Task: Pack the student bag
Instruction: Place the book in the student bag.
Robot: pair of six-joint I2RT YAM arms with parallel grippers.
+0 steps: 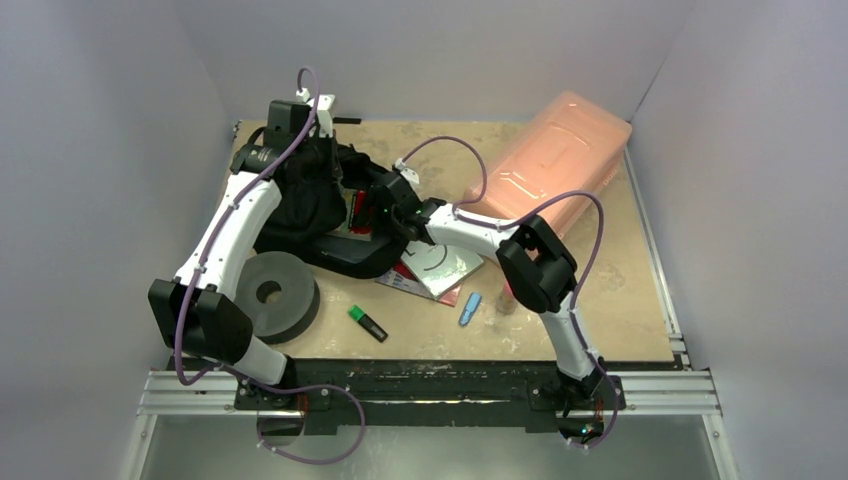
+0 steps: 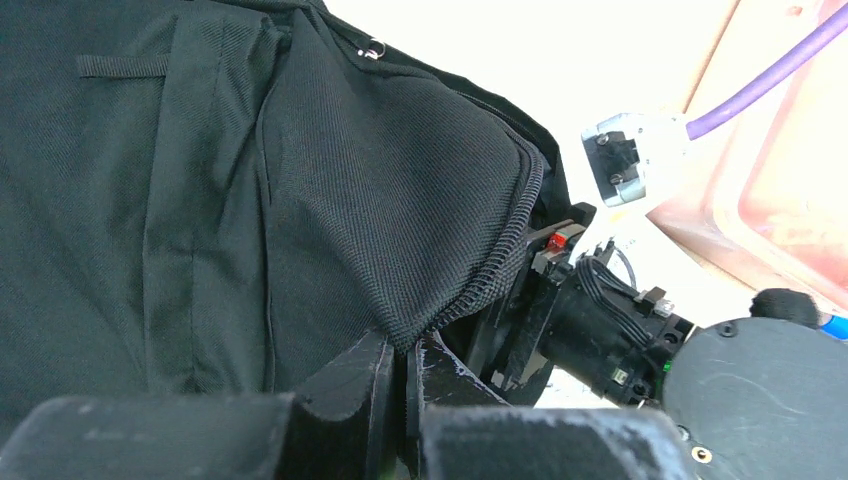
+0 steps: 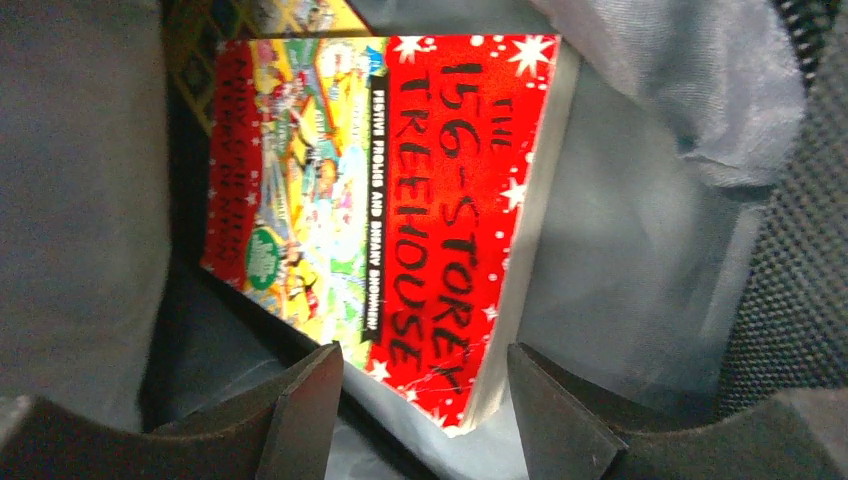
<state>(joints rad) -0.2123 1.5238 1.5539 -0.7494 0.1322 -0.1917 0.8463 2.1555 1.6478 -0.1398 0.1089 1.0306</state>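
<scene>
The student bag [image 1: 310, 205] is a soft black backpack lying at the back left of the table, its mouth held up. My left gripper [image 2: 410, 345] is shut on the bag's zippered opening edge [image 2: 500, 255], pinching the fabric; from above it sits at the bag's top [image 1: 322, 160]. My right gripper [image 1: 385, 212] reaches into the opening. Inside, a red and yellow paperback book [image 3: 400, 200] lies on the grey lining. The right gripper [image 3: 425, 365] is open, its fingers astride the book's near corner with gaps on both sides.
A translucent pink plastic box [image 1: 550, 165] lies at the back right. A dark grey foam ring [image 1: 272, 293] sits by the left arm. A green marker [image 1: 367, 322], a small blue item [image 1: 470, 308] and a flat booklet [image 1: 435, 268] lie on the table's front half.
</scene>
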